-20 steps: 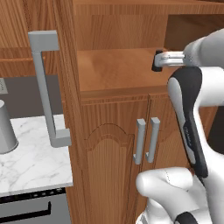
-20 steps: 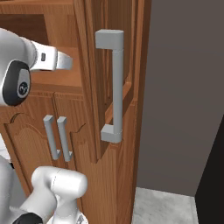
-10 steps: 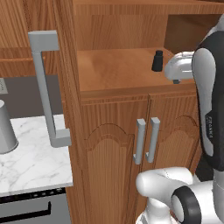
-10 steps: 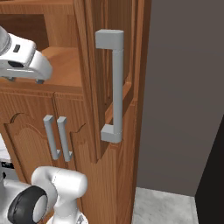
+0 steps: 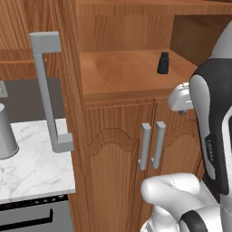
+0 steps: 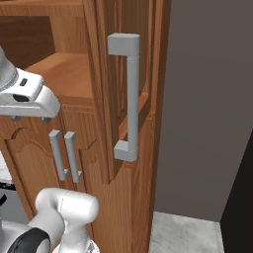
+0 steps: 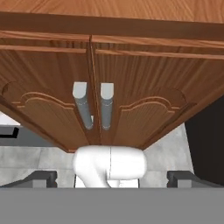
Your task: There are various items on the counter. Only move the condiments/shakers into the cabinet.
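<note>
The small black shaker [image 5: 163, 62] stands upright and alone on the wooden shelf [image 5: 122, 74] inside the open cabinet, near its right wall. My gripper [image 6: 30, 118] hangs in front of the shelf edge, pulled back from the shaker and pointing down. Its fingertips [image 7: 41, 177] stand wide apart with nothing between them, so it is open. The cabinet's tall door [image 5: 68, 90] is swung open with its grey bar handle [image 5: 47, 90] facing me. The grey canister [image 5: 4, 133] rests on the marble counter [image 5: 31, 167]. The yellow bottle, wooden shaker and orange fruit are out of view.
Two low doors with paired short grey handles [image 7: 92, 107] are shut below the shelf. The open door's edge and bar handle [image 6: 128, 96] jut out on the right. A dark wall stands right of the cabinet. My own white base sits under the hand.
The gripper has let go of the black shaker on the shelf, drawn back out of the cabinet and dropped lower, turning to face downward. The shaker stays where it was set.
</note>
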Motion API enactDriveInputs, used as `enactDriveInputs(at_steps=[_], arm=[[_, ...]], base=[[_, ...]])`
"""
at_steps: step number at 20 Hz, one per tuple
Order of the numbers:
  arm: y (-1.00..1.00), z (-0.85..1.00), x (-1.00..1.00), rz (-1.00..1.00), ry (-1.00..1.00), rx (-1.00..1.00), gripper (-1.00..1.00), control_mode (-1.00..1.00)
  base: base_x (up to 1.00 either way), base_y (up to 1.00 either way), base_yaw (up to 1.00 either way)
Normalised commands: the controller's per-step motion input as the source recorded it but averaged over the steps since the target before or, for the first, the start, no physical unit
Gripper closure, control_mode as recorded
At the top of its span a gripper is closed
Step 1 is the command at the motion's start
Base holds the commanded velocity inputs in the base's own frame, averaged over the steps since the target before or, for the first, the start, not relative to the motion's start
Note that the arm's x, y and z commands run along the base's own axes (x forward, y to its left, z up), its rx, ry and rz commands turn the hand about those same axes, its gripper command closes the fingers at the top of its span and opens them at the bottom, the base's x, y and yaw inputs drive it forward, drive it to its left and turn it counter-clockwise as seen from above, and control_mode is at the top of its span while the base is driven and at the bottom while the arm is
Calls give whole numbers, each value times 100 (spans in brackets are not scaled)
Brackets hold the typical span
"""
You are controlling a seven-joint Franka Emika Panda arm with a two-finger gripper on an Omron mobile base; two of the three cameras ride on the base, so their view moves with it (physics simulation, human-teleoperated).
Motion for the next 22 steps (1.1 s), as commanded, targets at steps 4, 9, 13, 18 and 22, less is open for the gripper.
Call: enactDriveInputs(at_steps=[4,9,13,18,22], arm=[[0,-44,8,0,0,0,-100,-100],[-1,-3,-6,0,0,0,-100,100],[0,0,0,0,0,0,-100,100],[0,0,0,0,0,0,-100,100],[0,0,0,0,0,0,-100,100]], base=[[0,0,0],[-55,-10,0],[-100,-7,0],[-100,51,0],[-53,100,0]])
